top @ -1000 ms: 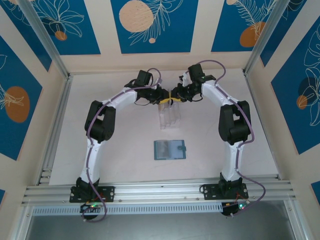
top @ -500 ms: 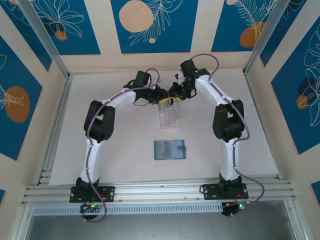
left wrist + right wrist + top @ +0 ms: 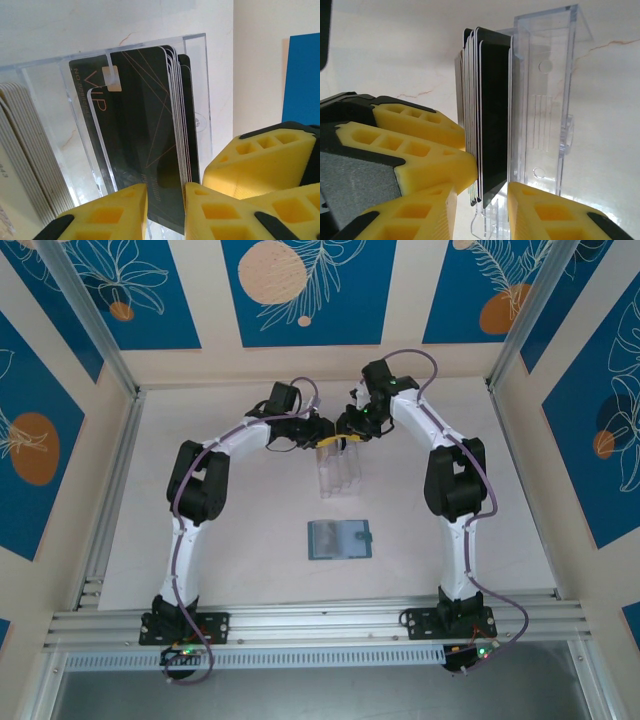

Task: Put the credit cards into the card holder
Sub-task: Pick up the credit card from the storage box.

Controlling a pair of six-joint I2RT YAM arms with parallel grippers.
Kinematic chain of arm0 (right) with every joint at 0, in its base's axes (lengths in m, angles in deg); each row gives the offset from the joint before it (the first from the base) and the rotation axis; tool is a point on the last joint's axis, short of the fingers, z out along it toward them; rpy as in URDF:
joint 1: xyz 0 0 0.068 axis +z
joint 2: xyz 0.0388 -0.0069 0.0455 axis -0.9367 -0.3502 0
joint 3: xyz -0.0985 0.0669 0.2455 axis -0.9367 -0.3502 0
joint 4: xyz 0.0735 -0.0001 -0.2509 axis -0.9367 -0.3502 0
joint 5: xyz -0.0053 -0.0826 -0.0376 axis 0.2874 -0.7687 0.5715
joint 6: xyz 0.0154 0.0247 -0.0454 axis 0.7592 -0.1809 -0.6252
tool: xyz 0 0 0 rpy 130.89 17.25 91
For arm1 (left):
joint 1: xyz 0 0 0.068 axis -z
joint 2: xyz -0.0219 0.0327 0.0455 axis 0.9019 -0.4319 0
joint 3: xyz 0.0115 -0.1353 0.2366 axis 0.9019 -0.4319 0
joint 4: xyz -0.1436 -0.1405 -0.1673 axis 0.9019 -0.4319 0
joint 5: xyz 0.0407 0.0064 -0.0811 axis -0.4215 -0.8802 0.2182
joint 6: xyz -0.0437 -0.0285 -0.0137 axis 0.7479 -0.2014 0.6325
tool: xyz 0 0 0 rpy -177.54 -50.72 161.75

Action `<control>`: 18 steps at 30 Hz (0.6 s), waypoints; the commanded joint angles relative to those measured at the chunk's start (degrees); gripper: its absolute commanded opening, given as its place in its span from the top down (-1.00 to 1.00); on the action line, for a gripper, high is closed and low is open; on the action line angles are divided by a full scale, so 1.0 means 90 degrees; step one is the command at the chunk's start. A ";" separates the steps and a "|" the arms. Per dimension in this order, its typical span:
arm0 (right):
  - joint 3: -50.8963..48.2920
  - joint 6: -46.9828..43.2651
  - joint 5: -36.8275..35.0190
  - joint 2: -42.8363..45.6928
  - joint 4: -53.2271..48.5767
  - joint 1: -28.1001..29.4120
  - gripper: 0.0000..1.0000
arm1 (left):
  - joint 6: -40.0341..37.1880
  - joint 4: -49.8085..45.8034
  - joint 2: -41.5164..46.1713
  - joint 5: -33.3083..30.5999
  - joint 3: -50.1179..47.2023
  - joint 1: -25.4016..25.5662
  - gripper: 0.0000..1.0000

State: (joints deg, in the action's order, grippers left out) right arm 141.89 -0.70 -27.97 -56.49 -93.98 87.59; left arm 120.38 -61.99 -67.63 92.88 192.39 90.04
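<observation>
A stack of dark credit cards (image 3: pixel 145 125), the front one marked VIP in gold, stands in the end slot of a clear acrylic rack (image 3: pixel 337 472). My left gripper (image 3: pixel 166 210) is part open at the lower part of that stack, its yellow fingers on either side. My right gripper (image 3: pixel 480 210) is open. The cards' (image 3: pixel 495 115) bottom corner and the rack wall (image 3: pixel 545 100) lie between its fingers, with a gap on its left. In the top view both grippers, left (image 3: pixel 325 436) and right (image 3: pixel 349 430), meet at the rack's far end. The slate-teal card holder (image 3: pixel 340 539) lies flat on the table, nearer the arm bases.
Another stack of pale cards (image 3: pixel 30 160) fills the rack slot beside the dark ones. One finger of the right gripper (image 3: pixel 265 160) sits close to my left fingers. Metal rails (image 3: pixel 110 500) border the table on the left and front.
The right arm turned its wrist a little over the rack's far end and its jaws spread wider. The left arm and the cards at its fingers stayed put.
</observation>
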 commanded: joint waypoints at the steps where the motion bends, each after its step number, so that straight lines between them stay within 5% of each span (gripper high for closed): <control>1: -0.0007 0.0118 0.0584 -0.0402 0.0174 0.0066 0.35 | 0.0040 -0.0262 -0.0024 -0.0200 -0.0143 0.0004 0.53; 10: -0.0184 0.0181 0.1383 -0.0304 0.0496 -0.0046 0.40 | 0.0027 -0.0284 -0.0013 -0.0200 -0.0118 0.0003 0.53; 18: -0.0241 -0.0051 0.0282 0.0331 0.0352 -0.0003 0.34 | 0.0072 -0.0231 -0.0037 -0.0172 -0.0132 -0.0006 0.53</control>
State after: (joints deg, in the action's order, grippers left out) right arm 140.80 -0.35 -23.78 -56.42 -92.47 86.30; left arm 120.60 -61.77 -67.63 93.08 192.39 89.91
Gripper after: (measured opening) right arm 0.327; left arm 0.234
